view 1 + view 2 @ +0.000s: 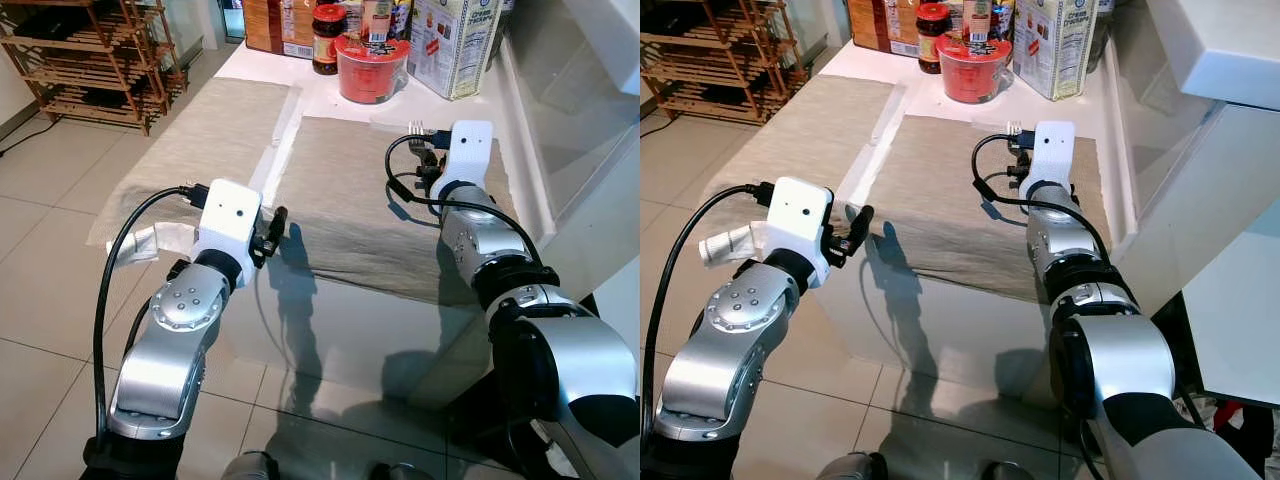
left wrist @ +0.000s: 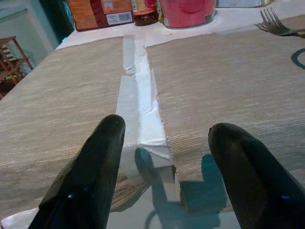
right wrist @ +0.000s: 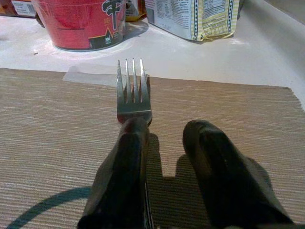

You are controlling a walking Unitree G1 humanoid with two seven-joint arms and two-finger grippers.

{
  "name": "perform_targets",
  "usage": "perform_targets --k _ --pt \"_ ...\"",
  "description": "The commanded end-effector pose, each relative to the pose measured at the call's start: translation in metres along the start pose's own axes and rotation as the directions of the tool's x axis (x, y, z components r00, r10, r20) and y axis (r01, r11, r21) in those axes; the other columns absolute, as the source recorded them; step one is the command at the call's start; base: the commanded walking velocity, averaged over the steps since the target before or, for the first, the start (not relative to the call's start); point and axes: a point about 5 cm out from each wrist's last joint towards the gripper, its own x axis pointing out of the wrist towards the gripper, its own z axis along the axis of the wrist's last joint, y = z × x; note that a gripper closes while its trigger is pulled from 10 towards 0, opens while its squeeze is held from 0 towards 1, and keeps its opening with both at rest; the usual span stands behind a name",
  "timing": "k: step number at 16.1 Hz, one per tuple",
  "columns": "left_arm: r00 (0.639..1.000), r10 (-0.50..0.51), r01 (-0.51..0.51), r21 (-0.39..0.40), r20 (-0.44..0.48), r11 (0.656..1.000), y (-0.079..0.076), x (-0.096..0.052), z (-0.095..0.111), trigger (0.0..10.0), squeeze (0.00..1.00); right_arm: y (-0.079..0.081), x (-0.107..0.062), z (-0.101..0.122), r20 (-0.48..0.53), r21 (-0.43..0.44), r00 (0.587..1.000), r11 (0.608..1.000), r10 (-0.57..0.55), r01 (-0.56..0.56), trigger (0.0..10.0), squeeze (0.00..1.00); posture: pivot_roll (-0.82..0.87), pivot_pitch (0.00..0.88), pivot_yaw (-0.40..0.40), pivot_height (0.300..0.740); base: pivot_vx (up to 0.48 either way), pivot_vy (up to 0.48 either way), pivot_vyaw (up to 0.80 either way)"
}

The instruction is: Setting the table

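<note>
At the upper left of the head view stands a wooden rack (image 1: 95, 60). Lower left, the left gripper (image 2: 164, 176) hovers over the table's near edge, its fingers spread wide and empty, aimed at the white tape strip (image 2: 138, 105) between the two woven placemats (image 1: 215, 135). At centre top sits a red tub (image 1: 371, 68) beside a carton (image 1: 455, 45). To the right, the right gripper (image 3: 164, 176) rests low on the right placemat (image 1: 370, 200). The fork (image 3: 133, 93) lies along one finger, tines toward the tub; whether it is gripped cannot be told.
</note>
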Motion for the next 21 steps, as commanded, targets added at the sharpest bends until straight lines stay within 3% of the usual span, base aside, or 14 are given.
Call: perform_targets --k 1,7,14,17,18,20,21 --pt "1.0 0.0 0.0 0.0 0.005 1.0 -0.001 0.001 0.002 10.0 0.0 0.001 -0.013 -0.061 -0.261 -0.041 0.965 0.999 0.007 -0.018 0.0 0.0 0.2 0.155 0.02 0.74 0.0 0.0 0.0" --pt "1.0 -0.002 0.002 -0.009 0.006 1.0 -0.002 0.003 0.003 10.0 0.0 -0.001 -0.013 -0.062 -0.285 -0.074 0.959 0.997 0.009 -0.031 0.0 0.0 0.18 0.156 0.015 0.74 0.0 0.0 0.0" --pt "1.0 -0.014 0.014 0.001 0.018 1.0 -0.002 0.009 0.005 10.0 0.0 0.0 -0.012 -0.056 -0.245 -0.021 0.969 1.0 0.007 -0.013 0.0 0.0 0.16 0.125 0.03 0.74 0.0 0.0 0.0" --pt "1.0 -0.021 0.021 0.0 0.021 1.0 -0.004 0.012 0.005 10.0 0.0 0.0 -0.008 -0.04 -0.145 -0.04 0.989 0.999 -0.006 0.001 0.0 0.0 0.15 0.111 0.033 0.74 0.0 0.0 0.0" --pt "0.999 -0.023 0.023 -0.001 0.024 1.0 -0.005 0.013 0.005 10.0 0.0 0.002 -0.007 -0.03 -0.075 -0.054 0.997 0.999 -0.003 -0.001 0.0 0.0 0.14 0.11 0.032 0.74 0.0 0.0 0.0" --pt "0.999 -0.026 0.026 -0.004 0.031 1.0 -0.006 0.017 0.006 10.0 0.0 0.013 -0.008 0.008 0.192 -0.139 0.981 0.99 0.034 -0.007 0.0 0.0 0.13 0.107 0.033 0.74 0.0 0.0 0.0" --pt "0.999 -0.026 0.026 -0.006 0.031 1.0 -0.006 0.017 0.005 10.0 0.0 0.014 -0.009 0.013 0.22 -0.139 0.975 0.99 0.037 -0.006 0.0 0.0 0.13 0.103 0.03 0.74 0.0 0.0 0.0"
